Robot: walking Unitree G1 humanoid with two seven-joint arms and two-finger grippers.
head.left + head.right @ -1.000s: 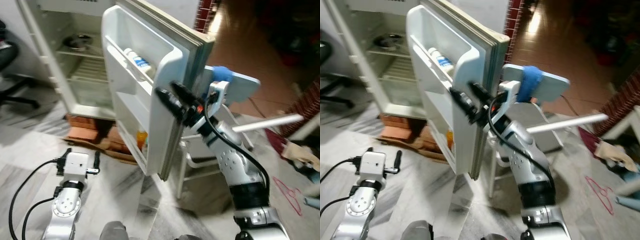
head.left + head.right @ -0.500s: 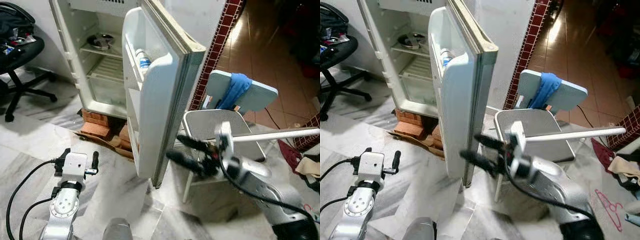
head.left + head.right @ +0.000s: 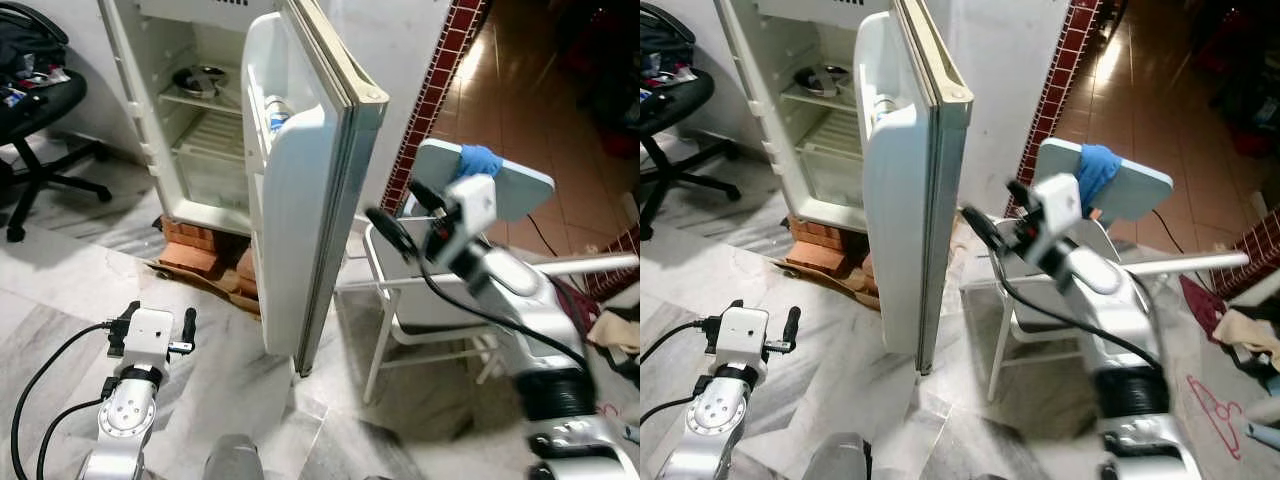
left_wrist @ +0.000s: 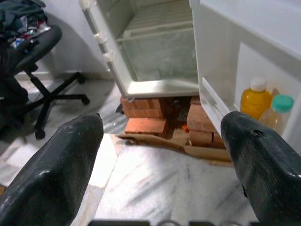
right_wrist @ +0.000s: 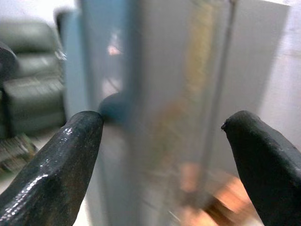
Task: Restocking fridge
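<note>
Fridge door half open, its outer face just ahead of the right gripper, whose jaws stand wide apart, empty.

Judgement: the door is being handled; contact should be flat and low on its edge, with slow travel so the shelf bottles do not topple. The right arm reaches forward at chair height, blurred. The left gripper hangs low, jaws parted, empty, aimed at the fridge base and bricks.

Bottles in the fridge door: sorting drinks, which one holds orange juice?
The bottle with the white cap, filled with orange liquid. The green-capped bottle beside it looks pale.
</note>
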